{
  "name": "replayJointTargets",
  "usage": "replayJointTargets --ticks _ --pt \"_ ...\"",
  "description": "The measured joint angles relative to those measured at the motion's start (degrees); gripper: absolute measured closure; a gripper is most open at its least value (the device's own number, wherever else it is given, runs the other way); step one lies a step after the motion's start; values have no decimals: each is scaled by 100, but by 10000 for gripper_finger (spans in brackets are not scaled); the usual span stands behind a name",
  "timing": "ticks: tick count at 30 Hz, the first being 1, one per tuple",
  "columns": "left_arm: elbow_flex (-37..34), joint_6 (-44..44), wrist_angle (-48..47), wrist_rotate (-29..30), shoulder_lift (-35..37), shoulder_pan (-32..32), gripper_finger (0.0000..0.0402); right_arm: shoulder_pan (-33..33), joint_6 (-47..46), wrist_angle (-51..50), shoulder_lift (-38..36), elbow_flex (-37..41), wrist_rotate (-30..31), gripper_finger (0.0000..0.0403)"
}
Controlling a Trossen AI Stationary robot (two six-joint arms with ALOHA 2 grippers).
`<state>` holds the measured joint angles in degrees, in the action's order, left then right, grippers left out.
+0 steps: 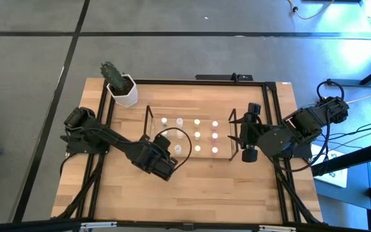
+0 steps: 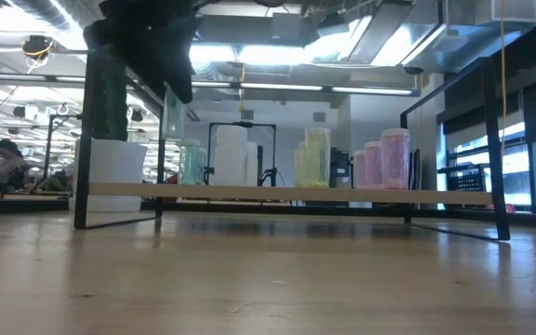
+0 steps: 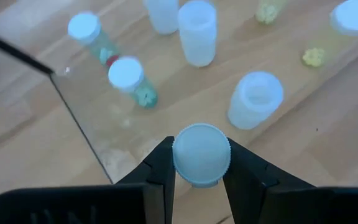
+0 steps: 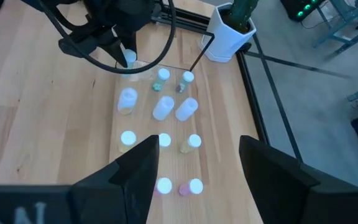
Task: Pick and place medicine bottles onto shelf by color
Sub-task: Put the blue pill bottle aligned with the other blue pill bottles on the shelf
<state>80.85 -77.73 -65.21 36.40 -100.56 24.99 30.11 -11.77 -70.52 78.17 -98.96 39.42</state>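
Note:
The clear shelf (image 1: 149, 124) with its dark wire frame stands mid-table and carries several small pale bottles (image 1: 197, 135) upright on their bases. In the low view they show greenish (image 2: 189, 163), white (image 2: 231, 154), yellowish (image 2: 316, 156) and pink (image 2: 394, 158). My left gripper (image 3: 201, 180) hangs over the shelf's near left corner (image 3: 79, 118), shut on a greenish bottle (image 3: 201, 154). My right gripper (image 4: 194, 180) hovers open and high past the shelf's right end, nothing between its fingers. My left gripper pinches the greenish bottle at its ribbed white cap end (image 3: 201, 138), one finger (image 3: 160, 171) on each side. The fingers slant down from the table's left near side. The bottle is lifted clear of the shelf, cap toward the wrist camera.
A white hexagonal pot with a green plant (image 1: 122, 89) stands at the table's far left, beside the shelf's far left corner. Dark frame rails (image 1: 269, 122) run along the table's sides. Bare wood (image 1: 198, 187) lies between the shelf and the near edge.

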Motion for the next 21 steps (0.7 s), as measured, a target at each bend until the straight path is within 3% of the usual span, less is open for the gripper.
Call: replayJointTargets --ticks 6,8,11,16,21 --pt "162 1321 89 -110 0 -30 309 0 0 -2 0 0 -2 179" --pt "162 1328 83 -347 0 -28 309 0 0 -2 0 0 -2 179" --pt "160 622 236 -429 0 44 309 0 0 -2 0 0 -2 179" --pt "160 -328 551 192 0 320 309 0 -7 -2 0 0 -2 179" --pt "160 -1083 539 458 -20 579 309 0 -13 -1 0 0 -27 179"
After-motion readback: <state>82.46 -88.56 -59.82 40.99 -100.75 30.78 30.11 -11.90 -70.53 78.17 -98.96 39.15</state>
